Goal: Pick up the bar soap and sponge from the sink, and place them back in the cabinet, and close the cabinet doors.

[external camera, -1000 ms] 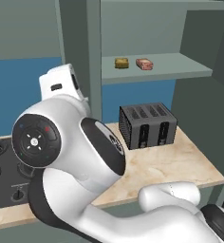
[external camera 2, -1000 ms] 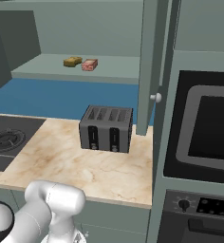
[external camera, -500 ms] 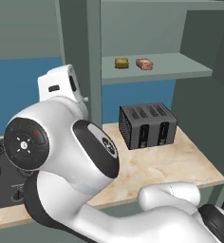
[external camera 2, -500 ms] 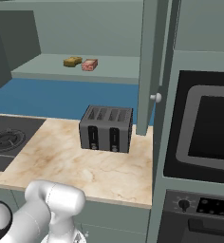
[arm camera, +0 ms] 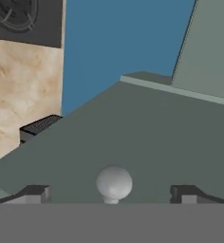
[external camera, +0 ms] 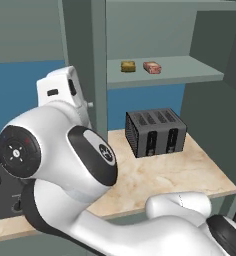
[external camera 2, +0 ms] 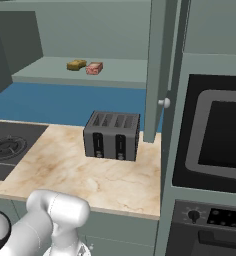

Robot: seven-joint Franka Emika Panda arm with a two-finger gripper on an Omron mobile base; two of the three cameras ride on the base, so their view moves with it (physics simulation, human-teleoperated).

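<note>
Here, end effector (arm camera: 111, 193) wide open astride knob (arm camera: 114, 183).

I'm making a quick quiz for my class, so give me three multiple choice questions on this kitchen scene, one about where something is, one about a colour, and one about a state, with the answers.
1. Where do the bar soap and sponge lie?
A. in a sink basin
B. side by side on the cabinet shelf
C. on top of the toaster

2. What colour is the wall behind the counter?
A. blue
B. red
C. white

3. How do the gripper's fingers stand around the door knob?
A. shut tight on it
B. apart, one on each side of it
C. both to one side of it

Answers:
1 B: the bar soap and sponge rest next to each other on the cabinet shelf, above the toaster.
2 A: the wall shows blue.
3 B: in the hand view the gripper has a dark finger well to each side of the knob.
</note>
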